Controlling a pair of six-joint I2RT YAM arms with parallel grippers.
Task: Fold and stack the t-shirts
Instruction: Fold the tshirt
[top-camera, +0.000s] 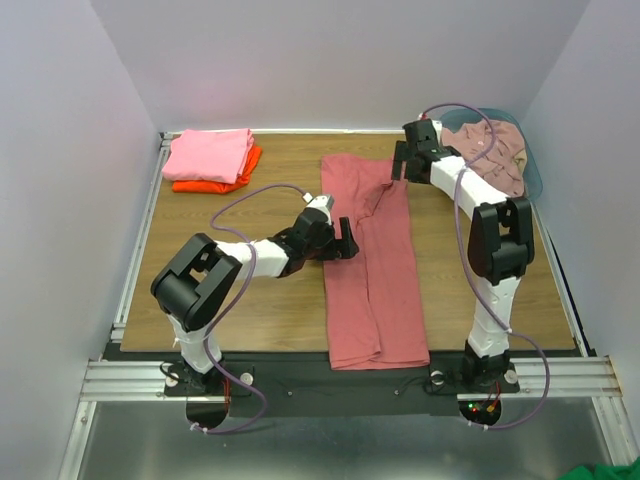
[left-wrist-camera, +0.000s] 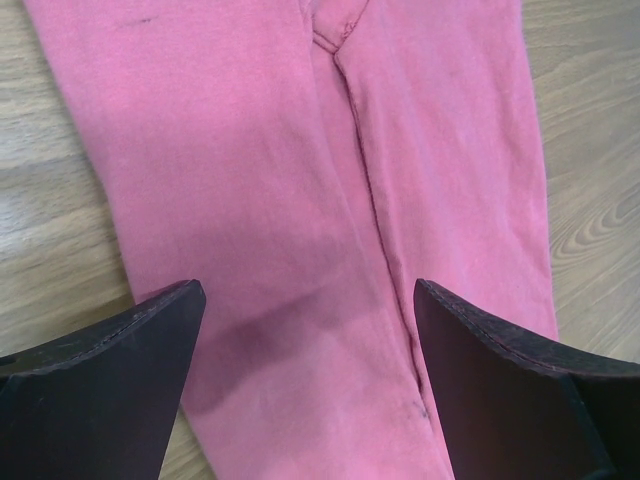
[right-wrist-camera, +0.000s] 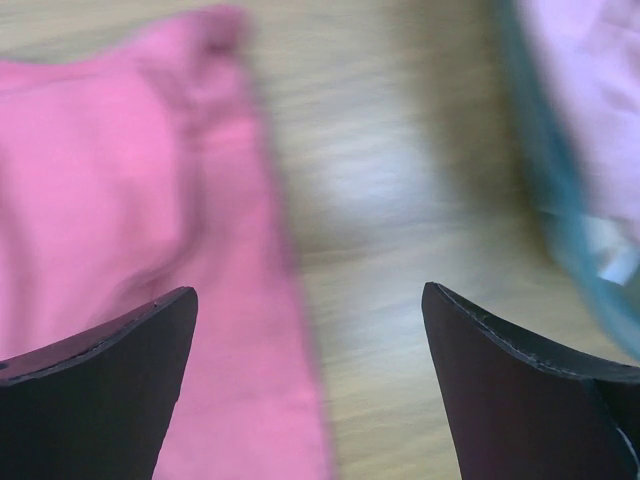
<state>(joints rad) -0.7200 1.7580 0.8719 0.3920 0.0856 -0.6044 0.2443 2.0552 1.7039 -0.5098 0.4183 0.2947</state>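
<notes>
Left gripper (top-camera: 345, 241): wide, over coral-red t-shirt (top-camera: 375, 290).
Right gripper (top-camera: 399, 165): wide, beside far edge.
Fold: pinch both layers, edges square.

The long shirt (top-camera: 370, 270) lies down the middle of the table (top-camera: 250, 310), from upper centre to the bottom edge. At upper left the upper tee (top-camera: 208, 152) sits on the lower tee (top-camera: 205, 186). At upper right the basket (top-camera: 536, 170) holds a crumpled tee (top-camera: 495, 150). The left gripper (top-camera: 350, 240) hangs over the long shirt's left edge, the right gripper (top-camera: 400, 165) over its upper right edge.
</notes>
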